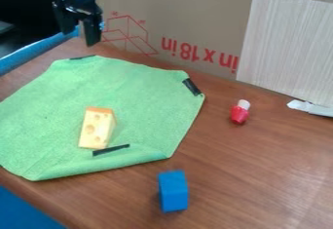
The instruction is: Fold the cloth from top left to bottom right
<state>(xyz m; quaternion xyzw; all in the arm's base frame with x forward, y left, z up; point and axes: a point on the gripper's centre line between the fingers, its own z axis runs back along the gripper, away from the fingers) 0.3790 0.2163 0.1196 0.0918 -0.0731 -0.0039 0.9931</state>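
Claw (79,27) parted and empty at eleven o'clock, beyond the cloth (143,96), which lies towards nine. It should handle light and limp, best pinched at its eleven o'clock edge, though the cheese wedge (96,128) on top may drag. Beneath, a wood-grain counter (260,174); behind, at twelve, a cardboard panel (189,13).

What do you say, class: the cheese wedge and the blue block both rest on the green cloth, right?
Not quite: the camera view shows the blue block on the wooden table, off the green cloth. The cheese wedge does rest on the green cloth.
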